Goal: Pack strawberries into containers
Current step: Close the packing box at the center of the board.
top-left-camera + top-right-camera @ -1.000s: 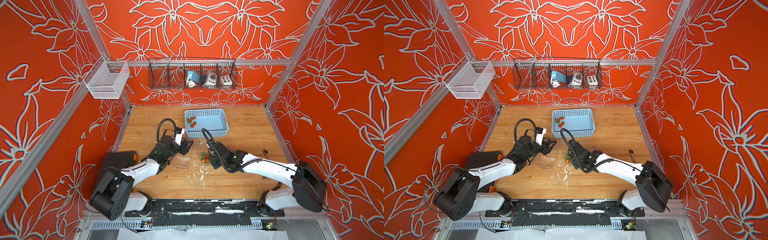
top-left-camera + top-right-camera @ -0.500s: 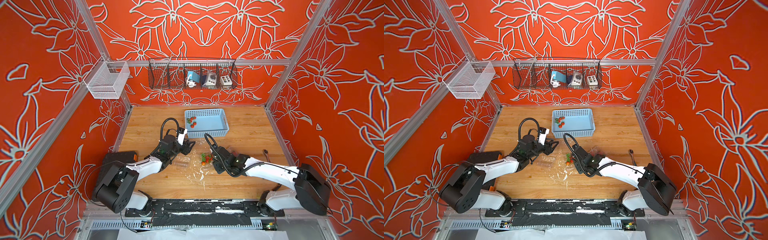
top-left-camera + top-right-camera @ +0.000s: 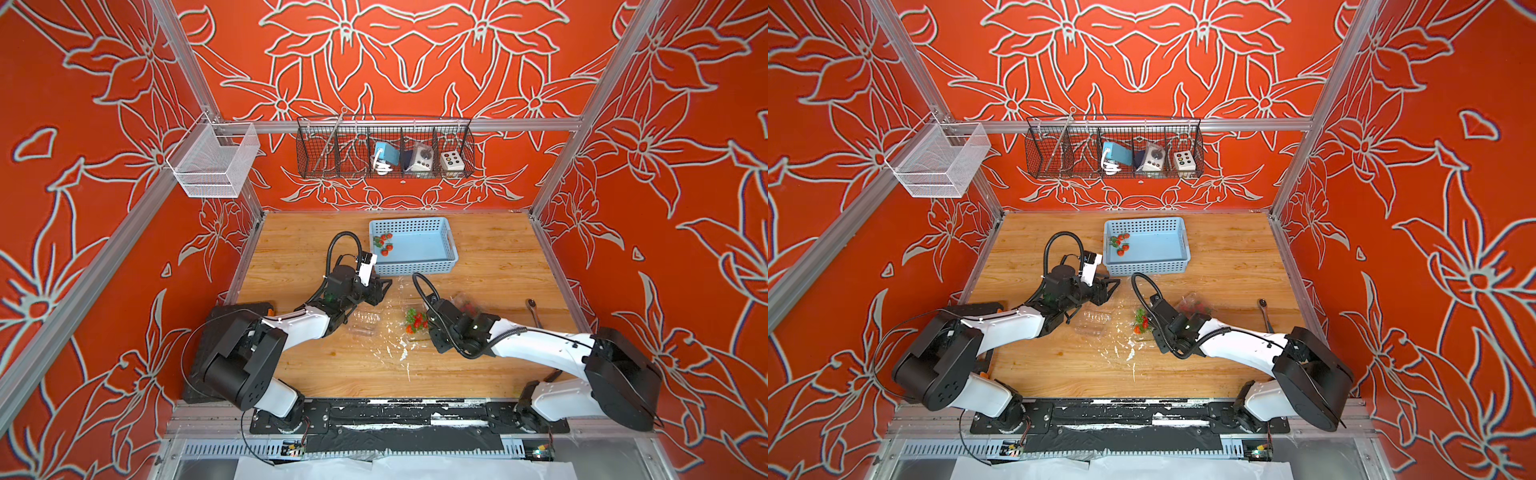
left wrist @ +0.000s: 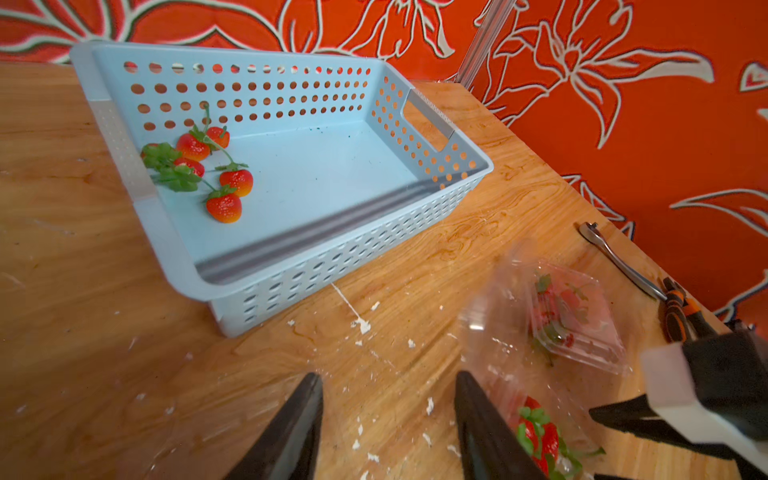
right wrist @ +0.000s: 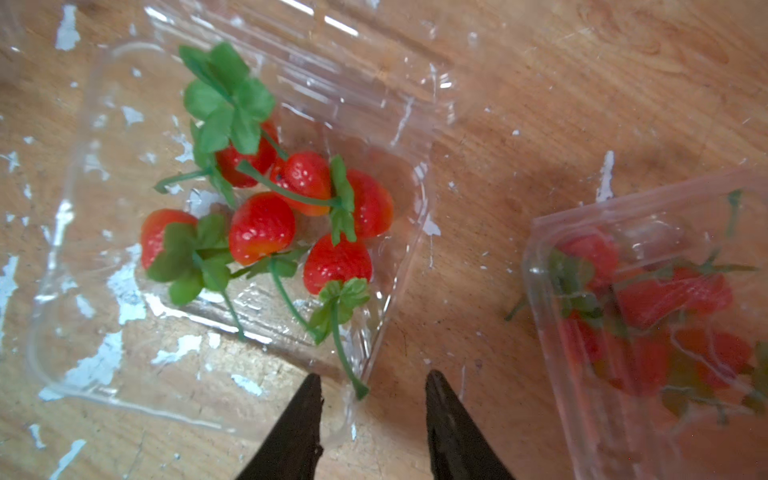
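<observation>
strawberries (image 5: 262,226): six sit in the open container (image 5: 95,324) at mid-table, caps and stems tangled, one stem tip hanging over its rim; more show red and blurred through the closed container (image 5: 623,224), which sits just right of the open one and slightly farther back, partly under the right arm; five or so lie loose in the blue basket (image 3: 415,268), against its left wall; basket sits far-centre on the table (image 3: 311,249)

third box, the empty container (image 3: 365,323), lies just left of the open one, beside the left arm; its plastic is hard to read in both top views

right gripper (image 5: 374,374): jaws apart, nothing between them, tips poised at the open container's rim next to that stem tip; can't tell whether they touch the plastic

left gripper (image 4: 386,374): jaws apart, nothing held, above bare wood just near of the basket's near-left corner, pointing toward the basket

wrench (image 3: 533,311) lies at the right edge of the table, well apart from the boxes; white flecks are scattered over the wood mid-table
</observation>
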